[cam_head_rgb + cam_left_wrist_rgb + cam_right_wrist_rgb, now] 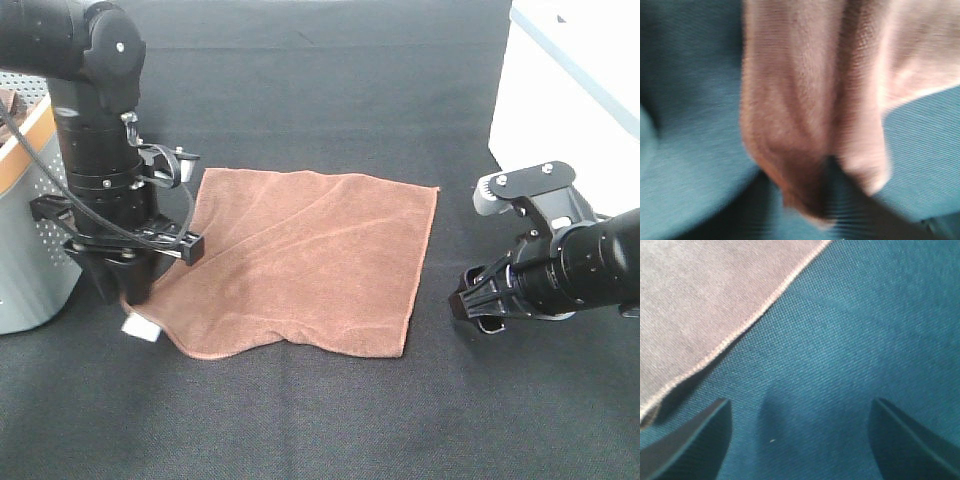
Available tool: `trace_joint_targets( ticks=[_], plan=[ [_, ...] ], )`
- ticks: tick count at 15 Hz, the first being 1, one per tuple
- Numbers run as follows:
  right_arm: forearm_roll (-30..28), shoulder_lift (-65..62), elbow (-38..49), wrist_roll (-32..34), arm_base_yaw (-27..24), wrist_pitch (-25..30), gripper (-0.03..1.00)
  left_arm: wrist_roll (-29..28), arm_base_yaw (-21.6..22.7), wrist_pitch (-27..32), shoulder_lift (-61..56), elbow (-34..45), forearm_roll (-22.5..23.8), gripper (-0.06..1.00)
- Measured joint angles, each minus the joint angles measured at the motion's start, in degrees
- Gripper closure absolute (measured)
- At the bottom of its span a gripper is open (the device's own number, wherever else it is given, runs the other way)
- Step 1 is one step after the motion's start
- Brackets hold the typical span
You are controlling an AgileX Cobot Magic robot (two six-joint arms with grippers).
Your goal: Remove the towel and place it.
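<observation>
Lying spread out flat on the black cloth table point(300, 420): reddish-brown fuzzy square towel point(310, 265). Standing on its near left corner: left gripper point(125, 290), jaws hidden, cannot tell. Hovering just beside its right edge: right gripper point(800, 440), jaws spread wide, holding nothing.

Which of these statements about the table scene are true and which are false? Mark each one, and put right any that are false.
1. The towel lies spread out on the dark table cover. True.
2. The towel is blue. False: it is reddish-brown.
3. The right gripper has its fingers apart with nothing between them. True.
4. The right gripper is pressing down on the middle of the towel. False: it sits off the towel's edge, over bare table cover.
5. A small white tag shows at the towel's corner near the left gripper. True.
6. A grey perforated basket stands at the right edge of the exterior high view. False: it stands at the left edge.
</observation>
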Motion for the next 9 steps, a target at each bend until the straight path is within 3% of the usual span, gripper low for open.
trace_joint_targets(
  ticks=[2,3,9],
  plan=[
    [0.00,-2.06,0.00,0.23,0.00,0.00,0.23,0.69,0.00,0.00,-0.74,0.06,-0.34,0.25],
    [0.00,-3.44,0.06,1.03,0.00,0.00,0.23,0.80,0.00,0.06,-1.78,0.11,-0.29,0.21],
    [0.00,-12.26,0.29,4.41,0.00,0.00,0.23,1.15,0.00,0.06,-15.18,0.11,0.34,0.19]
  ],
)
